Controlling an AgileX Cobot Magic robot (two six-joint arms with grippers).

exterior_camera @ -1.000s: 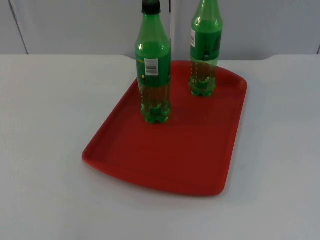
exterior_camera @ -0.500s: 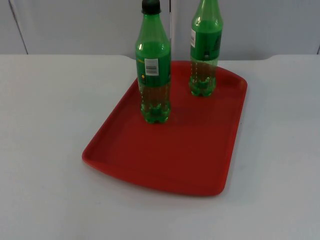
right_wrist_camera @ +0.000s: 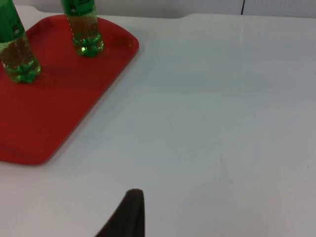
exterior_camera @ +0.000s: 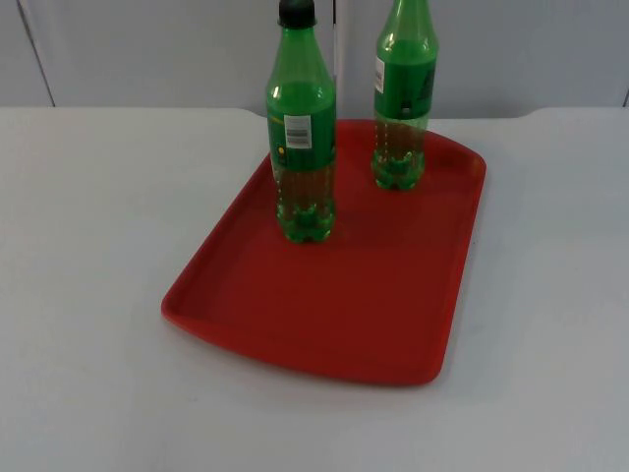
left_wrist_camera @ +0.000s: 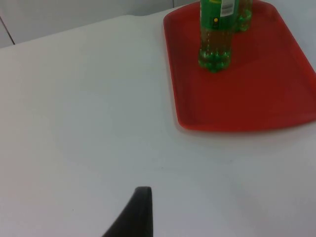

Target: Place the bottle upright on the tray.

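Note:
Two green plastic bottles stand upright on the red tray (exterior_camera: 344, 305). The one with a black cap (exterior_camera: 301, 138) is near the tray's left rim, and the other bottle (exterior_camera: 404, 98) stands at its far right corner. The left wrist view shows the capped bottle (left_wrist_camera: 216, 34), the second bottle (left_wrist_camera: 244, 12) just behind it, and the tray (left_wrist_camera: 247, 94). My left gripper (left_wrist_camera: 138, 217) waits over bare table to the tray's left. In the right wrist view both bottles (right_wrist_camera: 17, 54) (right_wrist_camera: 84, 29) stand on the tray (right_wrist_camera: 54, 108). My right gripper (right_wrist_camera: 129, 215) waits over bare table to its right.
White table top (exterior_camera: 88, 246) surrounds the tray on all sides but the far one. The grey partition wall (exterior_camera: 147, 49) rises just behind the tray's far edge.

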